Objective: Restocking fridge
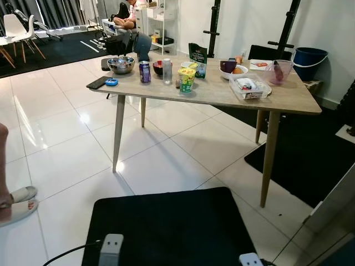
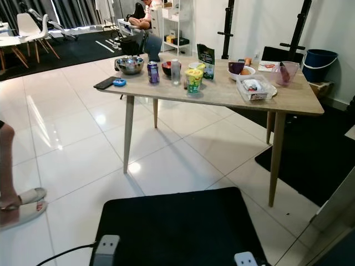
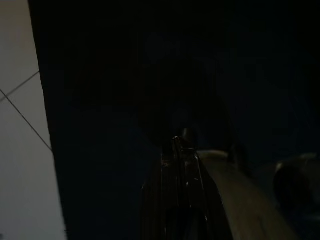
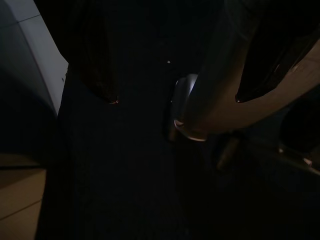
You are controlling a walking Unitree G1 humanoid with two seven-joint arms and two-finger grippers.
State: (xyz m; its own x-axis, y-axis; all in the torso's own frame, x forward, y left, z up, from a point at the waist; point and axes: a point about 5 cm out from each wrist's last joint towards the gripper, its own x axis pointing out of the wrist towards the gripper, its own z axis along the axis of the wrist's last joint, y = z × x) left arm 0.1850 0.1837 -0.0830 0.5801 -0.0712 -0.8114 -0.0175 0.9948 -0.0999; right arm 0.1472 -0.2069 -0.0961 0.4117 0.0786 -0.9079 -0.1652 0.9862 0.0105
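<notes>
Table (image 1: 288,97) ahead carries bowls, can (image 1: 145,72), bottle (image 1: 167,71) — black mat (image 1: 166,227) between; fingers' state unclear.

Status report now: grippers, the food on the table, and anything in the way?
Both arms hang idle, nothing held. Purple can, water bottle, cup noodles untouched on wooden table. Black mat and tiled floor ahead; person's sandalled foot far left.

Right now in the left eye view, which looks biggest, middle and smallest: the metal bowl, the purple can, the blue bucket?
1. blue bucket, largest, though farthest back.
2. metal bowl, clearly wider than the can.
3. purple can, smallest.
</notes>
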